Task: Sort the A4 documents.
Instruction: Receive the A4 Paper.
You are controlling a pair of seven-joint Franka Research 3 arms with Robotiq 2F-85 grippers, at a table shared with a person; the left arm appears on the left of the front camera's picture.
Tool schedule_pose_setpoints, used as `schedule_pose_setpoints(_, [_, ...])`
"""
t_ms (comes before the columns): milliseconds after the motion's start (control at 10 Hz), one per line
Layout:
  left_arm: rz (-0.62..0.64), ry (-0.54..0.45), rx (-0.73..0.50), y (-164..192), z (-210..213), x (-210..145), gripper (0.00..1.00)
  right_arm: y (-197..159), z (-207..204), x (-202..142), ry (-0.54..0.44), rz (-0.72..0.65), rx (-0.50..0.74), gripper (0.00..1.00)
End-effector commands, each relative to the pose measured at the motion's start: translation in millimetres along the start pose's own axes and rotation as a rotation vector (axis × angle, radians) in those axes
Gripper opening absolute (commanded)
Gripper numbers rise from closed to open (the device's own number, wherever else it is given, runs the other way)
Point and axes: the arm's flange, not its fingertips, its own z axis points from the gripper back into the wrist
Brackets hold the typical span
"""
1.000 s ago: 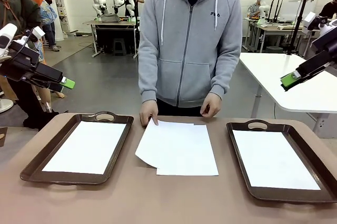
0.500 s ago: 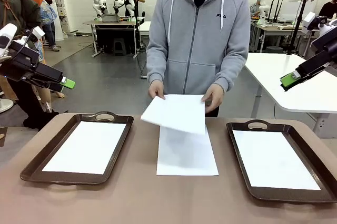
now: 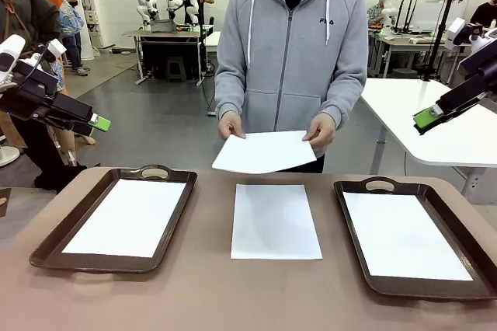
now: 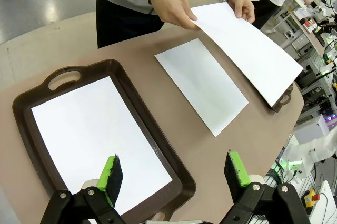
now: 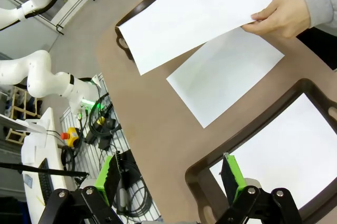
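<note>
Brown tabletop (image 3: 210,292) carries two dark brown handled trays, left tray (image 3: 48,247) & right tray (image 3: 427,289). Each has a thin white A4 paper inside: left-tray sheet (image 3: 128,217), right-tray sheet (image 3: 404,234). We see left gripper (image 3: 99,123) & right gripper (image 3: 425,117) raised at the sides, fingers spread, gripping nothing. In left wrist view a white rectangular held sheet (image 4: 247,45) hides most of the right tray. Vs a sec ago it's off the centre sheet (image 3: 276,222), near level in the person's hands (image 3: 231,124). Centre sheet lies flat btw trays, blank.
</note>
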Motion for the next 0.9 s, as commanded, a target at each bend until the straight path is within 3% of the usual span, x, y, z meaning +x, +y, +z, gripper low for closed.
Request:
schedule_pose_setpoints(0, [0.005,-0.009,0.0,0.2,-0.7,0.0,1.0,-1.0,-2.4,-0.9,-0.009,0.001,0.004,1.0])
schedule_pose_setpoints(800, [0.005,-0.009,0.0,0.2,-0.7,0.0,1.0,-1.0,-2.4,-0.9,-0.009,0.001,0.004,1.0])
